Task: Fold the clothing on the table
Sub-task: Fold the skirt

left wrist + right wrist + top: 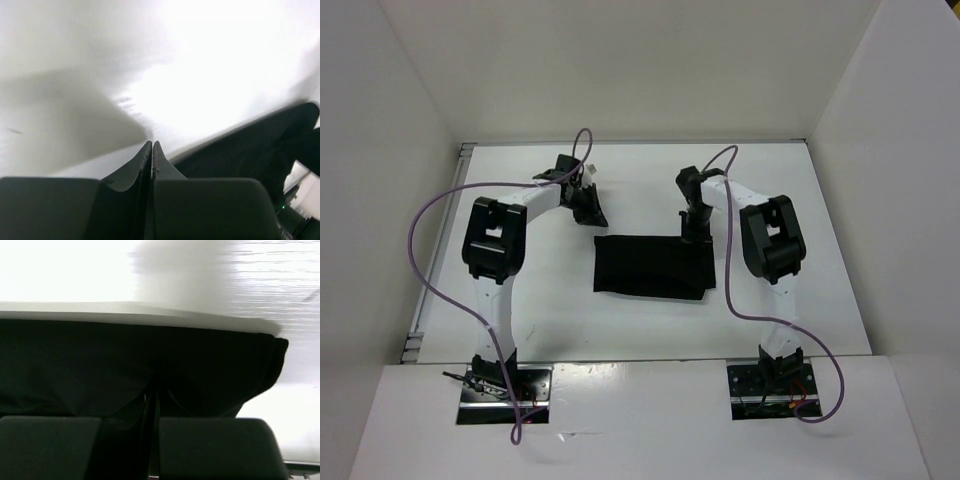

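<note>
The black clothing (650, 266) lies flat as a folded rectangle in the middle of the white table (552, 300). My left gripper (588, 212) hovers just beyond its far left corner, off the fabric. In the left wrist view that gripper (151, 144) is shut with nothing between its tips, and the clothing (250, 150) lies to its right. My right gripper (692, 236) stands at the clothing's far right edge. In the right wrist view the gripper (156, 392) has its jaws together over the dark clothing (75, 360). No fabric shows between them.
White walls enclose the table on the left, back and right. Purple cables (430, 270) loop from both arms over the table's sides. The two arm bases (505, 385) sit at the near edge. Bare table (210, 75) stretches beyond the left gripper.
</note>
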`<state>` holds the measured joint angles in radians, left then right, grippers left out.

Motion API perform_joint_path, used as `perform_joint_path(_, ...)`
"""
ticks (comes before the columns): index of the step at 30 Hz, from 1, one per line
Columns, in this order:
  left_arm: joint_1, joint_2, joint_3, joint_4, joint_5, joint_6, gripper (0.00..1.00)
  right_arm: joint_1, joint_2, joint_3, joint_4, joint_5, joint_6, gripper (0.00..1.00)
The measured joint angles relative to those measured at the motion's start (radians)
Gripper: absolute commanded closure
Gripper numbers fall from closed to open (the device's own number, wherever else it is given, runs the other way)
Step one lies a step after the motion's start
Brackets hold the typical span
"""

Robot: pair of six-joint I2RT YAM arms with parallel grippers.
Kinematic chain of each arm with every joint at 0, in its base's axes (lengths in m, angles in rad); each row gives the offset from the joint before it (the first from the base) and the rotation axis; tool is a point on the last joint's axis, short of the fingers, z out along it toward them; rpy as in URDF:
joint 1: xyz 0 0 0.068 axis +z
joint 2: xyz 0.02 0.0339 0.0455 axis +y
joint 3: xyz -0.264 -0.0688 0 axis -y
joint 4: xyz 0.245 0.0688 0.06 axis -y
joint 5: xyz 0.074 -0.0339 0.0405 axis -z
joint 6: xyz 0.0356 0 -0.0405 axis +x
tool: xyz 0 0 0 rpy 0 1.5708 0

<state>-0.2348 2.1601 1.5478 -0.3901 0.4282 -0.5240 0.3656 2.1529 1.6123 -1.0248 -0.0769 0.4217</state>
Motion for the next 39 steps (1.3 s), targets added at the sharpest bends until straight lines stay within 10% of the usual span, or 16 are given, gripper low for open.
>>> perform_joint_path(6,0.003,-0.089,-0.009,-0.001,-0.011,0.025,0.57,0.002,-0.047,-0.001,0.040,-0.002,-0.011,0.74)
perform_joint_path(17,-0.205,-0.630,-0.316,0.001,0.020,0.108,0.63,-0.048,-0.280,-0.075,0.062,0.154,-0.016,0.70)
perform_joint_path(39,-0.209,-0.643,-0.542,-0.108,-0.169,0.072,0.53,-0.063,-0.469,-0.333,0.053,0.110,-0.014,0.62)
